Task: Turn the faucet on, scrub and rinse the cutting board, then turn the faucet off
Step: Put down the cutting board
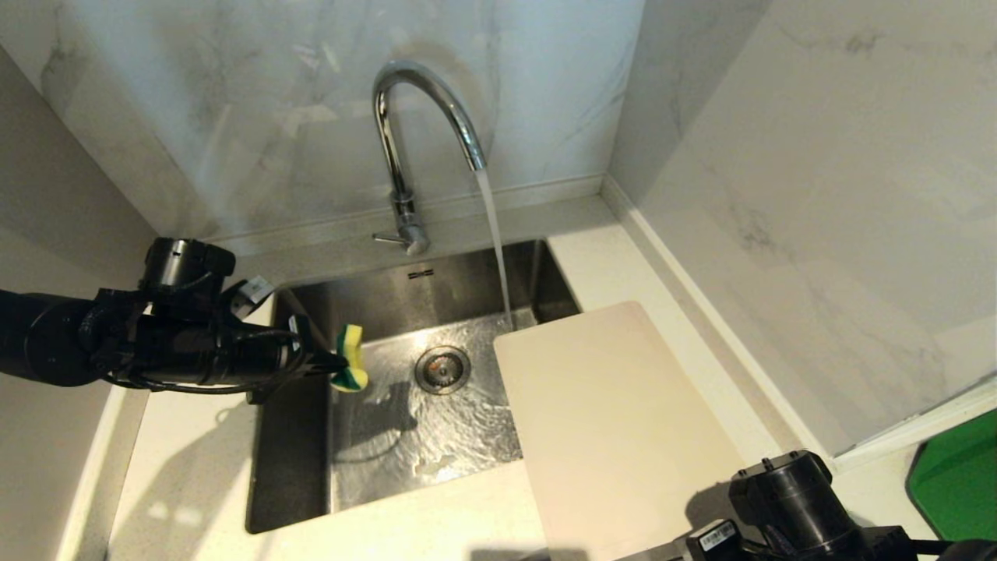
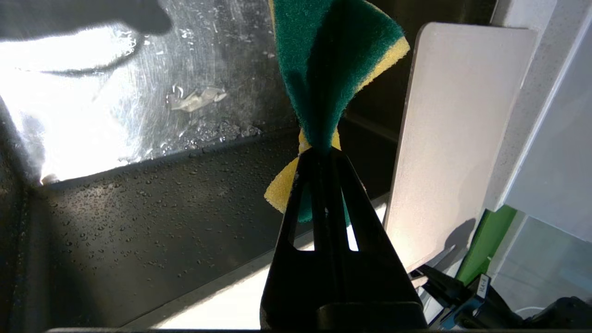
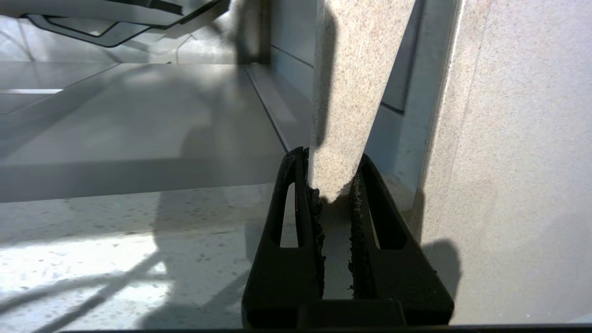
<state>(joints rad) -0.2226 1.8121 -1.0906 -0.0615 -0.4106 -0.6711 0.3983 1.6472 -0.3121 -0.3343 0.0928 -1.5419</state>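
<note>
The chrome faucet (image 1: pixel 405 132) is running, and its stream (image 1: pixel 496 241) falls into the sink (image 1: pixel 292 436) just beside the far left corner of the cutting board (image 1: pixel 615 421). The cream-white board lies over the sink's right edge and the counter. Its handle slot is hidden. My left gripper (image 1: pixel 335 362) hovers over the sink's left side, shut on a green-yellow sponge (image 1: pixel 350 357), folded between the fingers (image 2: pixel 319 155). My right gripper (image 3: pixel 330 159) is shut on the board's near edge (image 3: pixel 351 92). In the head view only its wrist (image 1: pixel 787 499) shows, at the bottom right.
Marble walls close in behind the sink and on the right. The faucet's thin lever (image 1: pixel 387 238) points left at its base. The drain (image 1: pixel 442 368) sits mid-sink under rippling water. A green object (image 1: pixel 954 475) lies at the far right edge.
</note>
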